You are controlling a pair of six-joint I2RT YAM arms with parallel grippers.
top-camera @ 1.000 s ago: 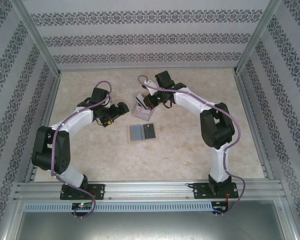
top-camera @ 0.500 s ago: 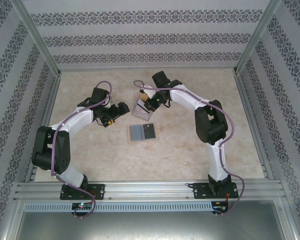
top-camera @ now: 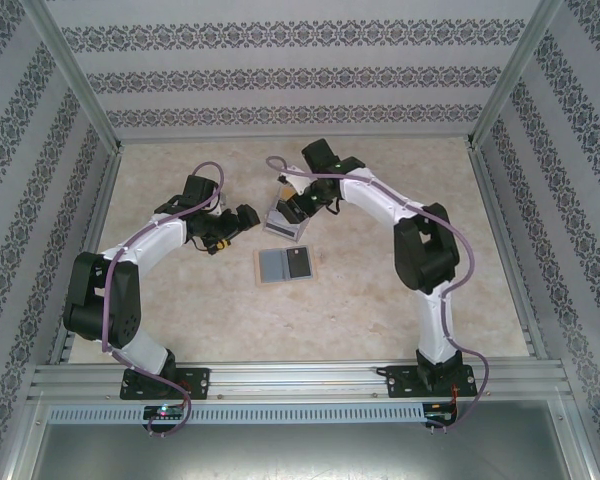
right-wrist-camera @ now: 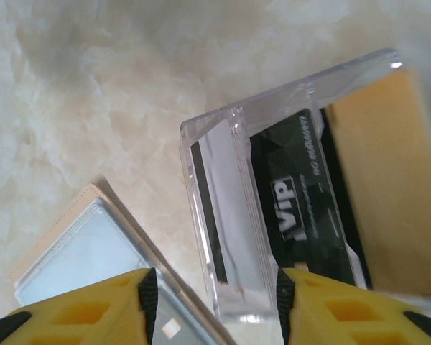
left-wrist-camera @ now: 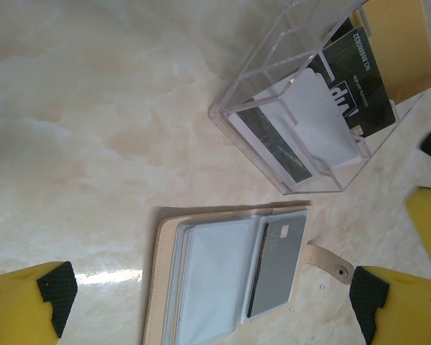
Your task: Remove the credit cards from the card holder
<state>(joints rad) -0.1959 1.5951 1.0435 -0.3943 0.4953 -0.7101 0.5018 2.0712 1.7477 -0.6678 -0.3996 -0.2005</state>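
The card holder (top-camera: 286, 265) is a tan wallet lying open at mid-table, with clear sleeves and a snap strap (left-wrist-camera: 330, 262). One grey credit card (left-wrist-camera: 276, 262) sits in its right sleeve. My left gripper (left-wrist-camera: 212, 295) hovers wide open above it, holding nothing. A clear plastic box (top-camera: 283, 217) just behind holds a black card (right-wrist-camera: 294, 194), a gold card (right-wrist-camera: 388, 187) and a pale card with a dark stripe (right-wrist-camera: 230, 208). My right gripper (right-wrist-camera: 215, 298) is open over the box's near end. Its fingers stand either side of the pale card's compartment, apart from it.
Bare marble tabletop surrounds the wallet (right-wrist-camera: 86, 251) and the box (left-wrist-camera: 233, 122). Patterned walls and metal rails close in the table on three sides. My left gripper (top-camera: 242, 215) and right gripper (top-camera: 298, 205) sit close together, with the box between them.
My right gripper has gone from shut to open over the clear box, and its arm has shifted a little to the left. The left arm has not moved.
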